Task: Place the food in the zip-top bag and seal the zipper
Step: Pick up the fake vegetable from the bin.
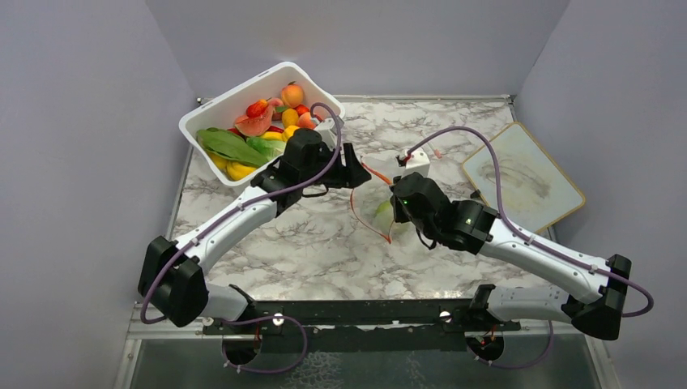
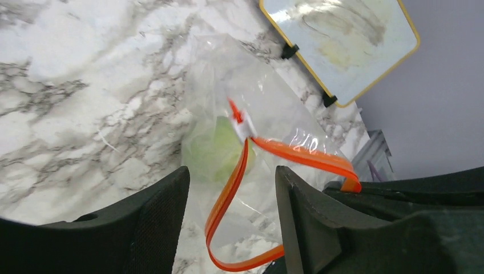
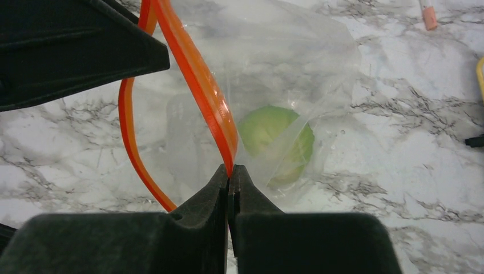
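- The white tub (image 1: 212, 109), far left, holds most of the food (image 1: 261, 121).
- My left gripper (image 2: 231, 174) is unclenched, the orange zipper (image 2: 302, 157) looping between its spread jaws.
- The zip-top bag (image 3: 285, 51) hangs over mid-table with a green cabbage (image 3: 274, 137) inside.
- My right gripper (image 3: 230, 171) pinches the zipper tight.
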Controlling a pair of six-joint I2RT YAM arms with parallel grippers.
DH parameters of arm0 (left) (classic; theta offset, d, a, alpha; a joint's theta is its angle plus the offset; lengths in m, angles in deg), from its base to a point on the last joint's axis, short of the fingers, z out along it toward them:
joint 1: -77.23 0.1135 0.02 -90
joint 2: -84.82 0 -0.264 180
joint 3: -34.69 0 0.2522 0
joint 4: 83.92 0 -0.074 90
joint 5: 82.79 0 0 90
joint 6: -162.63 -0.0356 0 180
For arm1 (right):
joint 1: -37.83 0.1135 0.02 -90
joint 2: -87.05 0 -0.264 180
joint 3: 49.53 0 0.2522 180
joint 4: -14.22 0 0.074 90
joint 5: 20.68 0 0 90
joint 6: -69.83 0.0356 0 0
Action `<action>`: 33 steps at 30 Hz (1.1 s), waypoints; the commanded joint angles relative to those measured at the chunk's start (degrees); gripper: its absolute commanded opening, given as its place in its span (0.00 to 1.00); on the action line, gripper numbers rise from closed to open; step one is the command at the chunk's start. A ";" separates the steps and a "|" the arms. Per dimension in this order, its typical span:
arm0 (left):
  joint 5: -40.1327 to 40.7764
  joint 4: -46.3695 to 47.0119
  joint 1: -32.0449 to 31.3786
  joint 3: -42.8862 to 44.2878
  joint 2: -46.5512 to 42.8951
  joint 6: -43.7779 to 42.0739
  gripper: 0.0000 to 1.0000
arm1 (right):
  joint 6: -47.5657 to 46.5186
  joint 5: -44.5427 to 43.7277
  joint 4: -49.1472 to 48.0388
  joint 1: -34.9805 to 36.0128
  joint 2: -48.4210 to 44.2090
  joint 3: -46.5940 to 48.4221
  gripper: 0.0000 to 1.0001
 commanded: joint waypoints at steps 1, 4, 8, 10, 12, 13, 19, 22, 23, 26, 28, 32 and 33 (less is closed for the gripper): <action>11.15 -8.00 -0.09 3.26 -3.97 -5.65 0.60 | -1.81 3.06 -8.36 -0.17 -1.04 -0.92 0.01; 15.52 -9.69 -0.16 4.01 -5.57 -7.04 0.68 | 0.49 0.70 -12.70 -0.24 -0.92 -3.47 0.01; 21.06 -10.27 -0.07 4.77 -6.88 -10.62 0.84 | 0.13 2.51 -18.97 -0.19 -0.14 -6.90 0.01; 24.72 -11.80 -0.03 6.30 -6.45 -13.78 0.97 | 0.80 3.13 -18.95 -0.17 0.92 -6.62 0.01; 29.46 -13.83 0.04 8.24 -5.77 -15.64 1.00 | 1.10 3.83 -19.46 -0.16 1.60 -6.80 0.01; 31.54 -15.37 0.15 9.35 -5.42 -16.25 1.00 | 1.58 4.00 -19.11 -0.16 1.84 -6.87 0.01; 35.40 -17.71 2.05 13.77 -3.54 -23.33 1.00 | 2.63 5.99 -20.13 -0.17 -0.73 -10.61 0.01; 36.56 -19.63 4.91 15.57 -1.10 -24.71 0.99 | 0.97 7.72 -19.73 -0.18 -1.43 -10.28 0.01; 37.74 -19.69 5.98 15.82 -0.41 -24.41 0.99 | 0.51 7.93 -19.35 -0.20 -1.39 -9.79 0.01; 39.92 -18.64 10.48 15.60 1.13 -22.66 0.99 | -1.52 9.77 -18.52 -0.16 -0.96 -7.89 0.01; 40.18 -17.46 13.56 15.50 2.22 -20.50 0.96 | -2.98 11.15 -17.77 -0.19 -0.33 -6.68 0.01; 39.00 -13.69 18.96 14.23 4.19 -13.57 0.86 | -3.38 12.44 -16.13 -0.16 1.52 -5.21 0.01; 38.47 -13.67 19.91 14.58 5.04 -12.25 0.85 | -3.43 12.58 -16.11 -0.20 1.94 -5.08 0.01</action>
